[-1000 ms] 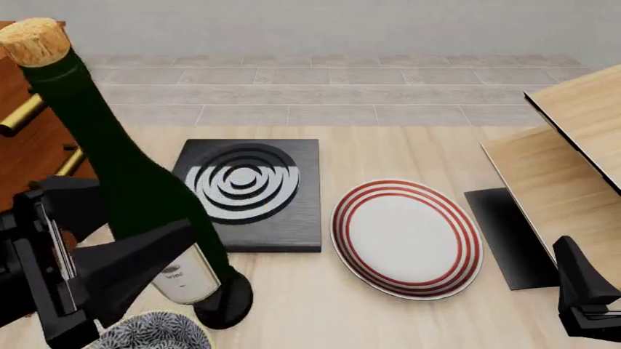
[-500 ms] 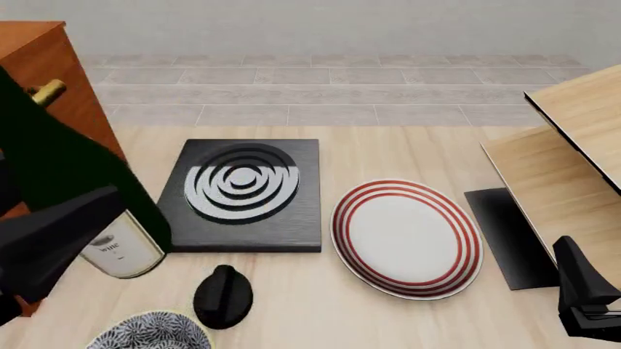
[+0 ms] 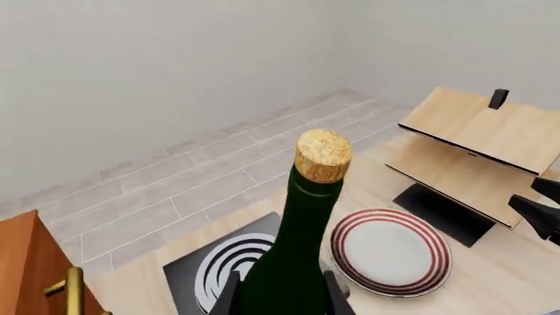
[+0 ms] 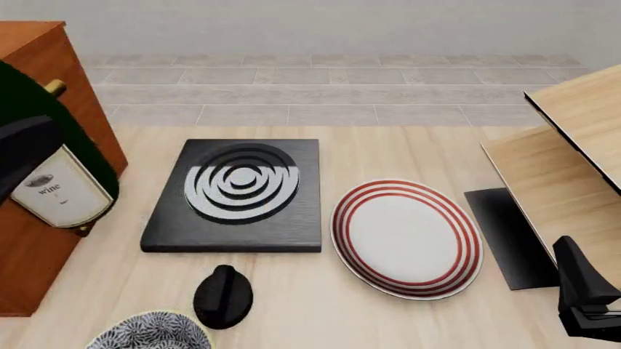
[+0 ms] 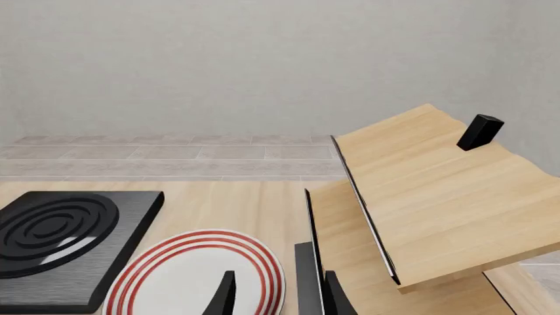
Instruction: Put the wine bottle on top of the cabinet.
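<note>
Left tool [image 3: 280,298]: clamped on the wine bottle [image 3: 293,262]. In the left wrist view, two dark fingers [image 3: 229,298] stand against either side of the green glass body, and the bottle rises upright between them to its cork top. In the front view, the bottle sits at the far left edge of the frame, raised off the counter [image 4: 388,156], with its cream label reading "wine" facing the camera and tilted. The bottle overlaps the front face of the cabinet [image 4: 54,65]; its base is not resting on the cabinet's top surface. A dark part of the left arm crosses the bottle at the left edge.

Right tool [image 5: 275,295]: only the finger tips show in the right wrist view, standing a narrow gap apart with nothing between them. In the front view, its dark body appears at the lower right corner, above the counter.

Items on the counter:
- Black square board [image 4: 238,196] with white concentric rings, just right of the cabinet.
- Red-rimmed white plate [image 4: 408,236], just beside the board on its right.
- Small black knob [image 4: 223,294], near the front edge, below the board.
- Patterned bowl [image 4: 150,333], partly cut off at the bottom edge.
- Pale wood shelf unit [image 4: 572,153], at the right side.
</note>
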